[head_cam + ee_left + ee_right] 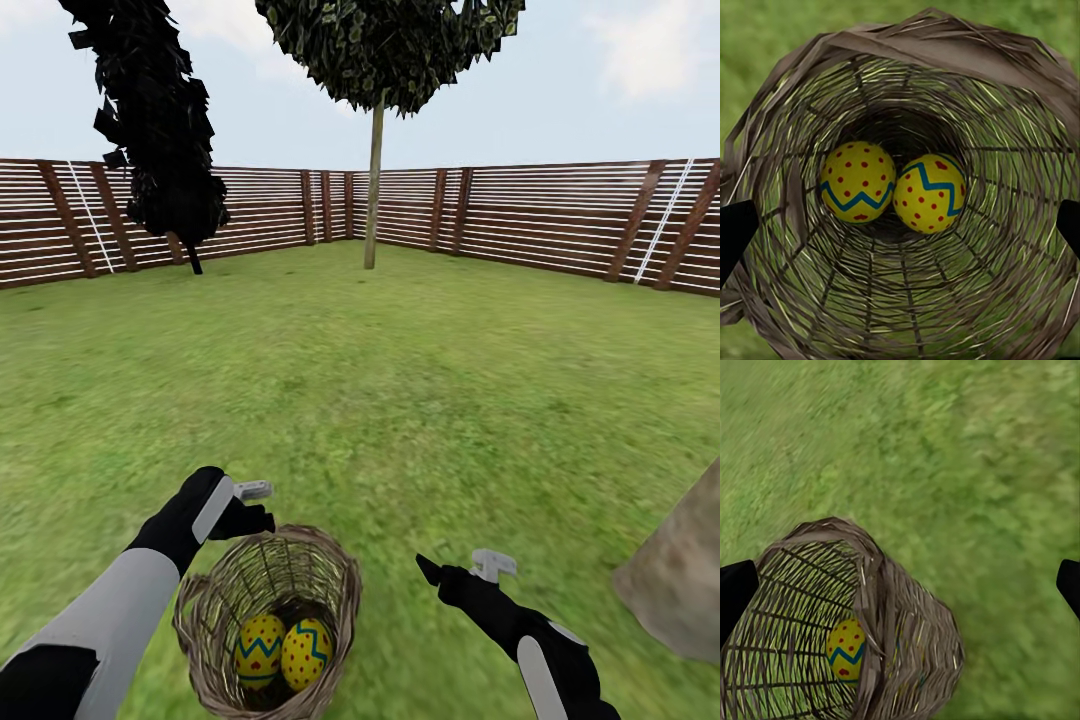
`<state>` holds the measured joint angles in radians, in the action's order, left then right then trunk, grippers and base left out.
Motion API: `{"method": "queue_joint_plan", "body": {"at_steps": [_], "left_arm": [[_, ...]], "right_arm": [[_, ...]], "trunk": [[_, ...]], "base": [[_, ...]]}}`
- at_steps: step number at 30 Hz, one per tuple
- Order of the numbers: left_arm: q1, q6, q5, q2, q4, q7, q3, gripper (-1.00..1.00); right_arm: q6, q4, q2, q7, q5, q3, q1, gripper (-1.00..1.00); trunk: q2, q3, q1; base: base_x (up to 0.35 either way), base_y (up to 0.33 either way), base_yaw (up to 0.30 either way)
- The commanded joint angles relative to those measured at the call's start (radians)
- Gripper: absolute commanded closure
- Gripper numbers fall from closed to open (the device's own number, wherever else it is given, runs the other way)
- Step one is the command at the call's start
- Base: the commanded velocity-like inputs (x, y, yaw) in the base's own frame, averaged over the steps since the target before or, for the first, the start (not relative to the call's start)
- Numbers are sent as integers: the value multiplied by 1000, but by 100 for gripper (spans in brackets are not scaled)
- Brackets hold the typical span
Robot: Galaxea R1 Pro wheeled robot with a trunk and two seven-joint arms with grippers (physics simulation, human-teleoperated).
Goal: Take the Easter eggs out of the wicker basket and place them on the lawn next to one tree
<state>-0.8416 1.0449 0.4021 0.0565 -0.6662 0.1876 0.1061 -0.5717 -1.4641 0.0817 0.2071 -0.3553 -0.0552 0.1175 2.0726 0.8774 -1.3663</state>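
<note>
1. The wicker basket (268, 620) sits on the lawn (420, 400), two Easter eggs (891, 182) touching at its deep bottom; any third is hidden.
2. The left gripper (250, 508), jaws apart, hangs at the rim; a descent could snag twigs and tip the basket.
3. The right gripper (462, 570), jaws apart and empty, hovers beside it, probably clear.

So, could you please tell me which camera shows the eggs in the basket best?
The left wrist view: it looks straight down the basket at two eggs. The head view shows both small; the right wrist view shows one through the weave.
</note>
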Motion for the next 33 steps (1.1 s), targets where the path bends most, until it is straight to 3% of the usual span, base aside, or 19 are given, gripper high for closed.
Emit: {"method": "queue_joint_plan", "body": {"at_steps": [1,21,33], "left_arm": [[-1,2,11,1,-1,9,6,-100],[-1,-13,13,-1,-1,9,10,-100],[-1,-30,11,-1,-1,7,12,-100]], "right_arm": [[-7,-1,1,5,-2,-3,1,-100],[-7,-1,1,5,-2,-3,1,-100],[-7,-1,1,5,-2,-3,1,-100]], "trunk": [[0,1,0],[0,1,0],[84,39,-46]], "base": [[48,1,0],[37,0,0],[0,0,0]]}}
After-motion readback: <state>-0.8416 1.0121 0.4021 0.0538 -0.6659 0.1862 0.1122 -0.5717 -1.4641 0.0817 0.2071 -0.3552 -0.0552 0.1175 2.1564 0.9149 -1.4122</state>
